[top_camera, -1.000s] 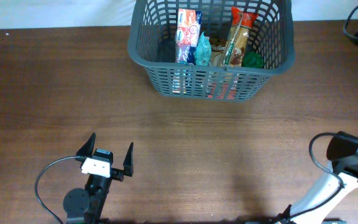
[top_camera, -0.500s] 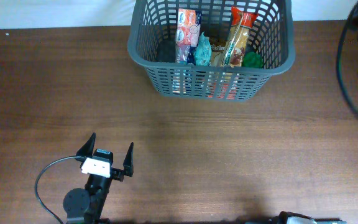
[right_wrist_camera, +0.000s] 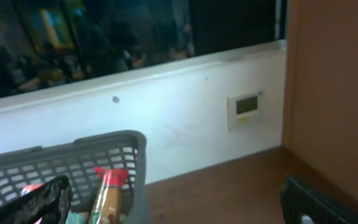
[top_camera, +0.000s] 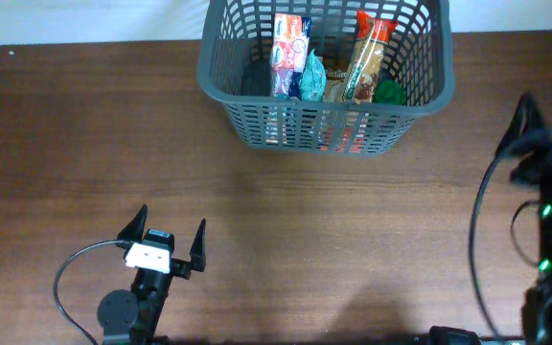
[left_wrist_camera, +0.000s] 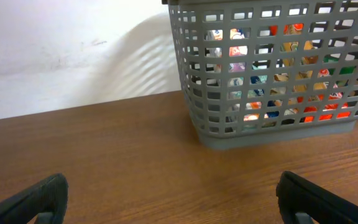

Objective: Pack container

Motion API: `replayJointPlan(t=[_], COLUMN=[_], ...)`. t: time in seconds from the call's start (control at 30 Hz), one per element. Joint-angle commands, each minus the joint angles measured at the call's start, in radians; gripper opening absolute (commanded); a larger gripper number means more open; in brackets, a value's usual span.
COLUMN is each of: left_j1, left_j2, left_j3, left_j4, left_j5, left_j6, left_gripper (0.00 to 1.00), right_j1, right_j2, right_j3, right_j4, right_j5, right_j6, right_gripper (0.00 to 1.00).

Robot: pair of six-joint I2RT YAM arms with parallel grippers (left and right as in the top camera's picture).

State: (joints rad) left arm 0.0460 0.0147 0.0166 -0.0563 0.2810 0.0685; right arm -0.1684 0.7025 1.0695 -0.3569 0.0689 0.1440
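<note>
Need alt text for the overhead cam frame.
A large dark grey plastic basket with lattice sides sits at the far edge of a brown wooden table, holding several colourful packets. The left gripper rests open and empty near the front left; the right arm shows partly at the right edge.

No legible text or labels.

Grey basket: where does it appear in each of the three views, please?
Overhead: grey basket at the top, right of centre.
Left wrist: upper right, filling that corner.
Right wrist: lower left corner, only partly in frame.
Shared landmark: the white wall directly behind it.
</note>
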Motion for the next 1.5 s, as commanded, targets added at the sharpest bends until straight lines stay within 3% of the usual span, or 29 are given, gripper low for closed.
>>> replayJointPlan(t=[0.0, 0.23, 0.53, 0.9, 1.47], left_j1=[-0.004, -0.004, -0.004, -0.004, -0.004], left_j2=[-0.009, -0.009, -0.009, -0.009, -0.009], left_j3=[-0.008, -0.008, -0.008, -0.008, -0.008], left_j4=[-0.001, -0.001, -0.001, -0.001, -0.001], left_j5=[0.000, 0.000, 0.000, 0.000, 0.000], left_j6=[0.016, 0.016, 0.016, 0.016, 0.016], left_gripper=[0.99, 0.99, 0.99, 0.99, 0.99], right_j1=[0.048, 0.129, 0.170, 0.170, 0.170], right_j2=[-0.120, -0.337, -0.502, -0.676, -0.699], right_j3=[-0.150, -0.436, -0.648, -0.787, -0.883], right_j4=[0.061, 0.158, 0.205, 0.205, 0.205], right_j5=[-0.016, -0.016, -0.017, -0.025, -0.051], right_j6=[-0.017, -0.016, -0.016, -0.016, -0.017], right_gripper=[0.99, 0.99, 0.99, 0.99, 0.99])
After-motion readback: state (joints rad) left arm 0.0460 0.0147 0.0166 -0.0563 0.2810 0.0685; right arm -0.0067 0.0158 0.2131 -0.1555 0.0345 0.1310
